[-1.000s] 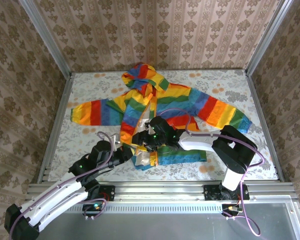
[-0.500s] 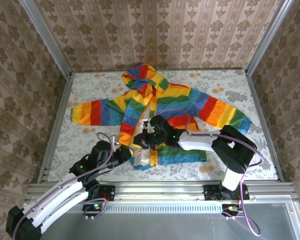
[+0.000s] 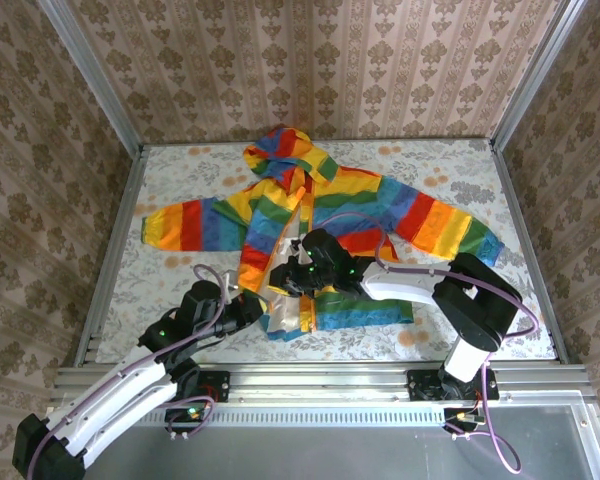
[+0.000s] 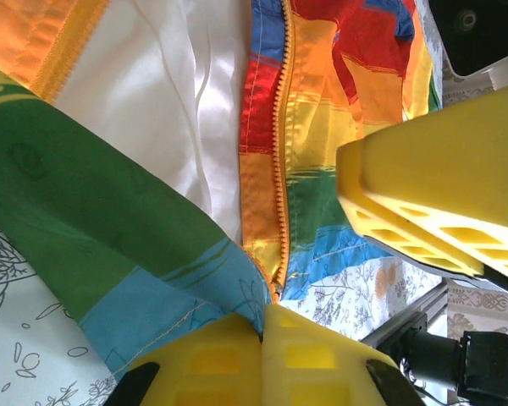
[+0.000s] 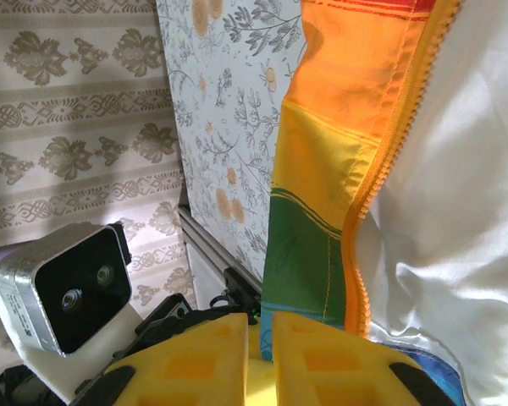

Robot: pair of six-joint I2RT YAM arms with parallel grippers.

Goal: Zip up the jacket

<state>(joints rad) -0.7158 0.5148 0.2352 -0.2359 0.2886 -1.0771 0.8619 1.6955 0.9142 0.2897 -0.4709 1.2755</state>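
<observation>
Looking down the left wrist camera, I see the left gripper (image 4: 262, 326) closed, its yellow pads pinching the blue bottom hem of the small rainbow-striped hooded jacket (image 4: 85, 194). The right gripper (image 5: 258, 326) has its pads almost together with a thin slit between them, right at the foot of the orange zipper (image 5: 381, 169); I cannot tell whether it clamps anything.

From above, the jacket (image 3: 330, 200) lies flat on the floral-cloth tabletop (image 3: 180, 160), hood toward the far wall and sleeves spread. Its lower front is parted, showing the cream lining (image 4: 152, 101).

Compared with a second ago, the right gripper (image 3: 288, 275) has nearly closed and risen slightly, while the left gripper (image 3: 252, 305) stays on the hem.
</observation>
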